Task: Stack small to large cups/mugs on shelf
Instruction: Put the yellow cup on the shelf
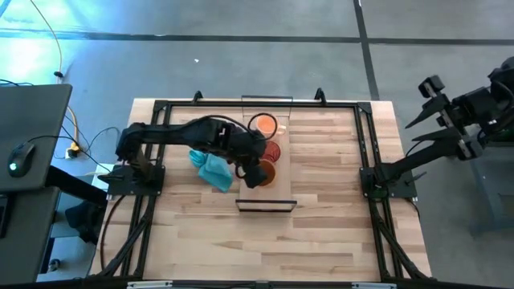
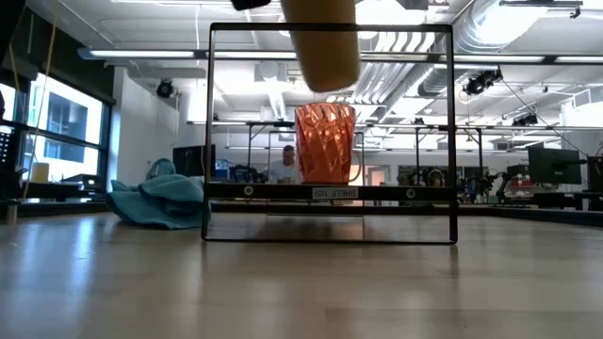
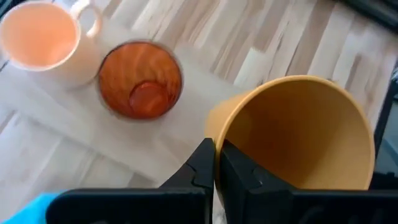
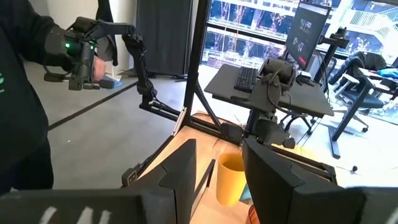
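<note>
My left gripper (image 1: pixel 254 170) reaches over the shelf (image 1: pixel 265 197) and is shut on the amber-brown cup (image 1: pixel 265 173), which the low view shows lifted high (image 2: pixel 322 42). The dark red patterned cup (image 1: pixel 274 151) stands upright on the shelf board, just beyond the held cup. The pale orange mug (image 1: pixel 263 124) stands past it, near the shelf's far end. In the left wrist view both the red cup (image 3: pixel 140 79) and the mug (image 3: pixel 43 38) lie below the gripper. My right gripper (image 1: pixel 419 132) is open and waits raised, off the table's right edge. My left gripper pinches the amber-brown cup's wall at the rim (image 3: pixel 214 127), one finger (image 3: pixel 239 177) on the inner side and the other (image 3: pixel 199 171) outside. It comes from above. The cup hangs lifted clear (image 2: pixel 322 42), on the near side of the red cup (image 2: pixel 325 141), roughly upright.
A crumpled teal cloth (image 1: pixel 212 168) lies on the table just left of the shelf, under the left arm. A dark wire frame (image 2: pixel 330 240) surrounds the shelf. Bare wood lies toward the table's near and right sides.
</note>
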`<action>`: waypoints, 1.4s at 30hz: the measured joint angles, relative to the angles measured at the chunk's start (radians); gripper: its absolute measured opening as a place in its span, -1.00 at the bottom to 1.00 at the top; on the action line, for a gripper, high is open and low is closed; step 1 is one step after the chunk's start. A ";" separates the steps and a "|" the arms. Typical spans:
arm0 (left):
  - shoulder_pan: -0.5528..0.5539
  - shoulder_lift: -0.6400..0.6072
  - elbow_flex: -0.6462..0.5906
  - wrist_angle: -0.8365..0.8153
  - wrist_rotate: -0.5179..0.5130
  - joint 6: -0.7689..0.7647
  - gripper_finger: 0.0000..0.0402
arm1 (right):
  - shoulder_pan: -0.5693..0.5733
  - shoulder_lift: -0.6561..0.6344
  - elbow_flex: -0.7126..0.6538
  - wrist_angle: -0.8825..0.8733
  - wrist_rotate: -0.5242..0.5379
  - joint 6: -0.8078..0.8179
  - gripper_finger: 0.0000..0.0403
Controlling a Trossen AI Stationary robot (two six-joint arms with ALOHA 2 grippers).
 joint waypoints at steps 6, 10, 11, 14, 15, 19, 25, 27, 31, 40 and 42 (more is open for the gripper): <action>0.000 0.022 0.000 -0.012 0.007 -0.016 -1.00 | 0.000 -0.006 0.000 -0.008 0.000 0.000 -0.38; 0.000 0.033 -0.002 -0.013 0.008 -0.016 -1.00 | 0.000 -0.009 0.000 -0.014 0.000 0.000 -0.38; 0.000 0.034 -0.002 -0.020 0.008 -0.016 -1.00 | 0.000 -0.009 0.000 -0.014 0.000 0.000 -0.38; 0.000 0.039 -0.002 -0.017 0.008 -0.016 -1.00 | 0.000 -0.011 0.000 -0.014 0.000 0.000 -0.38; 0.000 0.041 -0.002 -0.017 0.008 -0.016 -1.00 | 0.000 -0.011 0.000 -0.014 0.000 0.000 -0.38; 0.000 0.047 -0.002 -0.017 0.017 -0.017 -1.00 | 0.000 -0.010 0.000 -0.014 0.000 0.000 -0.38; 0.000 0.045 -0.002 -0.016 0.017 -0.024 -1.00 | 0.000 -0.010 0.000 -0.021 0.000 0.000 -0.38; 0.000 0.045 -0.002 -0.016 0.017 -0.027 -1.00 | 0.000 -0.010 0.000 -0.023 0.000 0.000 -0.38; 0.000 0.045 -0.002 -0.015 0.031 -0.033 -1.00 | 0.000 -0.010 0.000 -0.024 0.000 0.000 -0.38; 0.000 0.045 -0.002 -0.015 0.031 -0.052 -1.00 | 0.000 -0.010 0.000 -0.024 0.000 0.000 -0.38; 0.000 0.046 -0.002 -0.014 0.031 -0.053 -1.00 | 0.000 -0.010 0.000 -0.024 0.000 0.000 -0.38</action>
